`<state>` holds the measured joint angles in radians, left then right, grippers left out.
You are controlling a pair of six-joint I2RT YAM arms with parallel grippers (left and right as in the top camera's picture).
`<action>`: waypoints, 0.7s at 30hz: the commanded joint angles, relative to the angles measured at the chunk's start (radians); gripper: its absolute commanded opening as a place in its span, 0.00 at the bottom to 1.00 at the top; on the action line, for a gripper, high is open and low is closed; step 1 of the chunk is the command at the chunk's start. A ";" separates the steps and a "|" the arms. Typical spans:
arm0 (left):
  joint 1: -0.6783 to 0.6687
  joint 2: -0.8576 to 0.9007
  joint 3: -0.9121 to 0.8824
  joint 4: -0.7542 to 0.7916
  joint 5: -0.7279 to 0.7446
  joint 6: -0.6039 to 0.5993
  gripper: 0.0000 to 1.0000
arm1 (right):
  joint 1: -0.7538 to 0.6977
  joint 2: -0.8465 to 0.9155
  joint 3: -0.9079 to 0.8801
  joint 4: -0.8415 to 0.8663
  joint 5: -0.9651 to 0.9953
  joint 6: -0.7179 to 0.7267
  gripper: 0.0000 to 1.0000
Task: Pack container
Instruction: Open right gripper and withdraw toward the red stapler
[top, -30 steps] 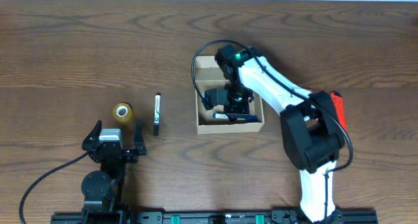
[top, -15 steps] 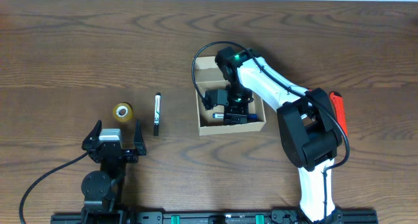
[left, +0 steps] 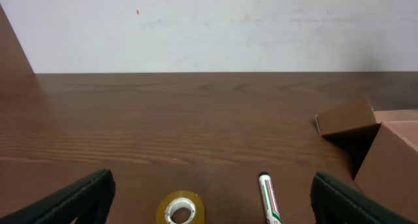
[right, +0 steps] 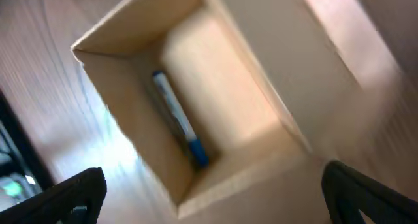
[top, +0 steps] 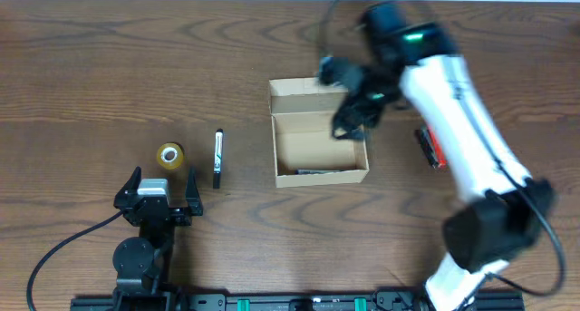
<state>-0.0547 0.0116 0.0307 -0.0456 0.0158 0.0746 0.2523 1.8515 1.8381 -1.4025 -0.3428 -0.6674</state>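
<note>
Your container sits open near the middle of the tabletop, with its flap laid back on the far side. A marker with a blue end lies on the floor inside, along the wall nearest the robot.

The right claw hangs over the box's far right corner and is blurred in the overhead view. The wrist view looks down into the box and shows its fingers spread wide with nothing between them. Just left of that arm, a red and black object lies on the tabletop, partly hidden.

Well apart to the container's left, a second marker lies on the wood, and a roll of yellowish tape lies beyond it. The left claw rests near the tape, on the robot's side of it, with its fingers apart and holding nothing.
</note>
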 commanded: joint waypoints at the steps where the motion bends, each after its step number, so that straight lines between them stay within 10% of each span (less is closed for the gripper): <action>1: 0.004 -0.006 -0.022 -0.035 0.010 -0.011 0.95 | -0.101 -0.010 0.000 -0.015 0.051 0.154 0.99; 11: 0.004 -0.006 -0.023 -0.035 0.010 -0.011 0.95 | -0.252 -0.015 0.204 -0.177 0.406 0.501 0.99; 21: 0.004 -0.006 -0.023 -0.035 0.010 -0.011 0.95 | -0.269 -0.010 0.044 -0.054 0.465 0.422 0.99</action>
<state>-0.0547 0.0116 0.0307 -0.0456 0.0158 0.0746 0.0002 1.8351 1.9511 -1.4818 0.0875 -0.2272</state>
